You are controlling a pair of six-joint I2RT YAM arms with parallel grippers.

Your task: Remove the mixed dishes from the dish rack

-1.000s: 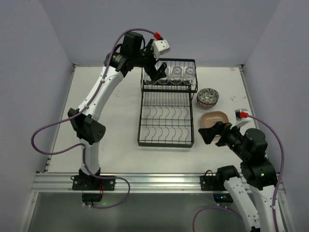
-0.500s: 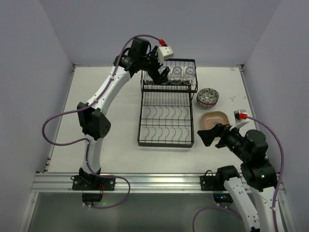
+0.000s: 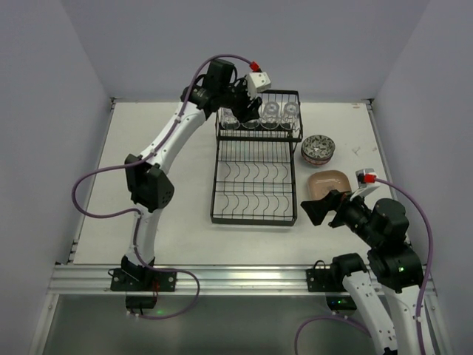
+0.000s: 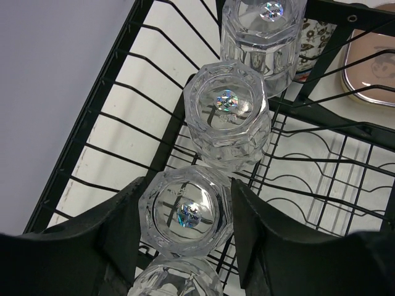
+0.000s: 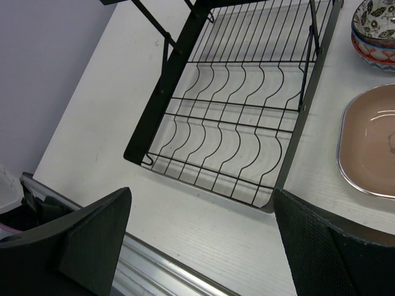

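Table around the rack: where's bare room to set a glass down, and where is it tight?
Roomiest: the table left of the rack, out to the left edge. A bare strip also runs between the rack's near side and the arm bases. Right of the rack is crowded: bowls, plate and the open right gripper. Its top shelf holds glasses.

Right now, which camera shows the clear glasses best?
The left wrist view: the glasses fill it, close and sharp. The top view shows them tiny on the dish rack; the right wrist view, none.
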